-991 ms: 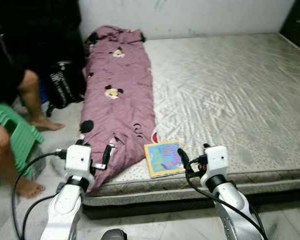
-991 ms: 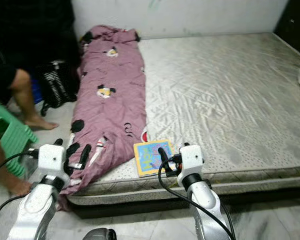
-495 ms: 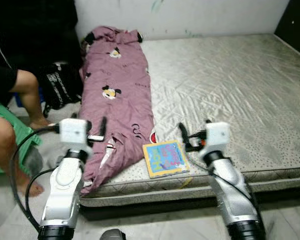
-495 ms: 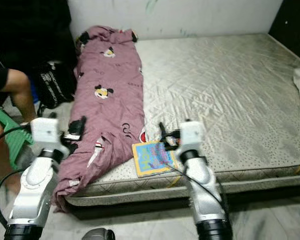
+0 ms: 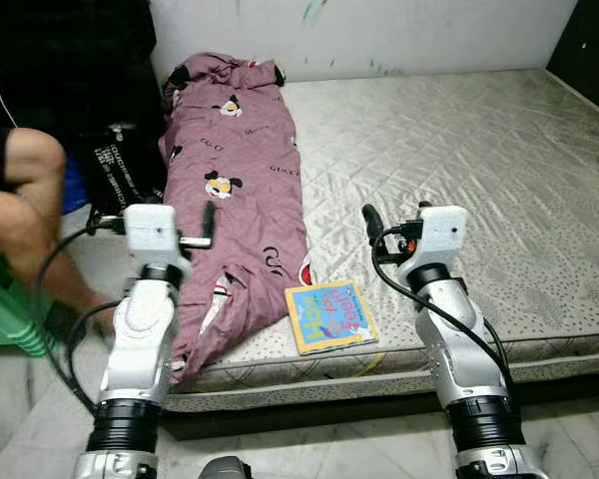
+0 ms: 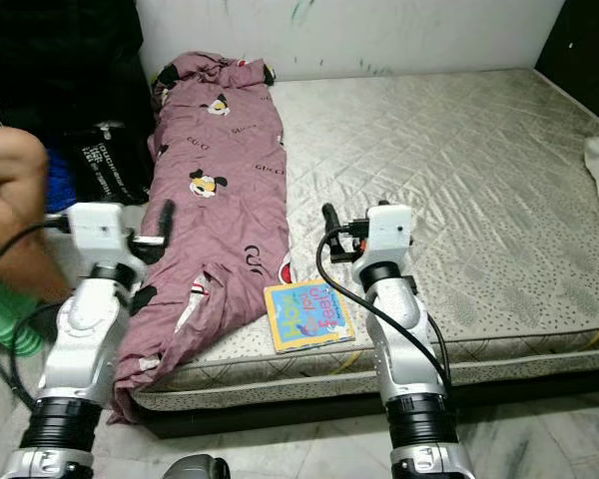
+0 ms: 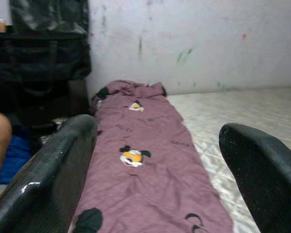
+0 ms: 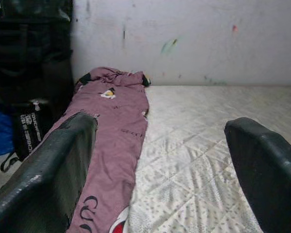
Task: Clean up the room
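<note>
Bed (image 5: 459, 150) against a white wall: I see a purple quilt (image 5: 235, 200) along its left edge, a book (image 5: 329, 315) at the front edge. Left tool (image 7: 155, 165) and right tool (image 8: 160, 165) both wide, empty, raised.

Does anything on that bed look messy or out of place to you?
Yes. A purple blanket lies crumpled along the mattress's left side, its lower end drooping over the edge. A colourful children's book sits askew near the front edge, beside the blanket.
</note>
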{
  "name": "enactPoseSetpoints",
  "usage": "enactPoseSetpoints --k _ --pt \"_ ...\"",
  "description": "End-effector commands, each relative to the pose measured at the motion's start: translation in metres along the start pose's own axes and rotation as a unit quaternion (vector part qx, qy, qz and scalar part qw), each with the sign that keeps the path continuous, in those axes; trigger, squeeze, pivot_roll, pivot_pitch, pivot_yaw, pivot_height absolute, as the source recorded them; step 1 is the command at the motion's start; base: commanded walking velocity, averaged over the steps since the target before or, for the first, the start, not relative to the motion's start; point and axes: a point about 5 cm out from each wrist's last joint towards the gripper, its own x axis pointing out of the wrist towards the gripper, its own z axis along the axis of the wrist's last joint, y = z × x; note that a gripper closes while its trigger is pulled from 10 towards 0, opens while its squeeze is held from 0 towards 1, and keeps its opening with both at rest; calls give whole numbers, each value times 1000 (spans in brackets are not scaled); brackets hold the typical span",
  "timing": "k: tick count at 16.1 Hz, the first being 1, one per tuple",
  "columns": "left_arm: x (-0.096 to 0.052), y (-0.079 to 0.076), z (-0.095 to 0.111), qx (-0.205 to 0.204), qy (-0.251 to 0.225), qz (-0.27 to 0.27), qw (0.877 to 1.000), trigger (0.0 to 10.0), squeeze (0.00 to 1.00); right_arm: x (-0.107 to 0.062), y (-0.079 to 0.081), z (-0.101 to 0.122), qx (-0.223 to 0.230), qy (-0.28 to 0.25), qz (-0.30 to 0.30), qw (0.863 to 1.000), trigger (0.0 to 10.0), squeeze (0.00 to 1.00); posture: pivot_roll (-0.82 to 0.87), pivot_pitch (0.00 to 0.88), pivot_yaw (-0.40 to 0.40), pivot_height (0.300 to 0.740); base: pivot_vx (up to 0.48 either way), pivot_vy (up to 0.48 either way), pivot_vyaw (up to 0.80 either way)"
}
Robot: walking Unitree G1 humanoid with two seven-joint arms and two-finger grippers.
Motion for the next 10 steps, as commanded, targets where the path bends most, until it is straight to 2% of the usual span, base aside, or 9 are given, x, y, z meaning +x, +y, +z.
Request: enactPoseSetpoints --k 1,3,5,8,10 --pt "2 3 1 2 -4 8 1000 10000 0 6 4 10 1 -21 9 1000 10000 0 10 0 31 740 0 0 0" --pt "0 -1 1 -2 -5 5 1000 10000 0 7 6 10 -1 -23 11 1000 10000 0 9 0 29 740 0 0 0" --pt "0 -6 1 -11 -4 -3 1000 10000 0 5 8 8 3 -23 10 1000 10000 0 0 0 26 740 0 0 506" --pt "-3 -9 1 -14 -5 -4 1000 10000 0 -1 7 4 3 -15 6 1000 10000 0 6 0 25 740 0 0 775" --pt "-6 -7 -1 -12 0 -2 1000 10000 0 -3 6 -1 4 -6 2 1000 10000 0 22 0 21 740 0 0 0"
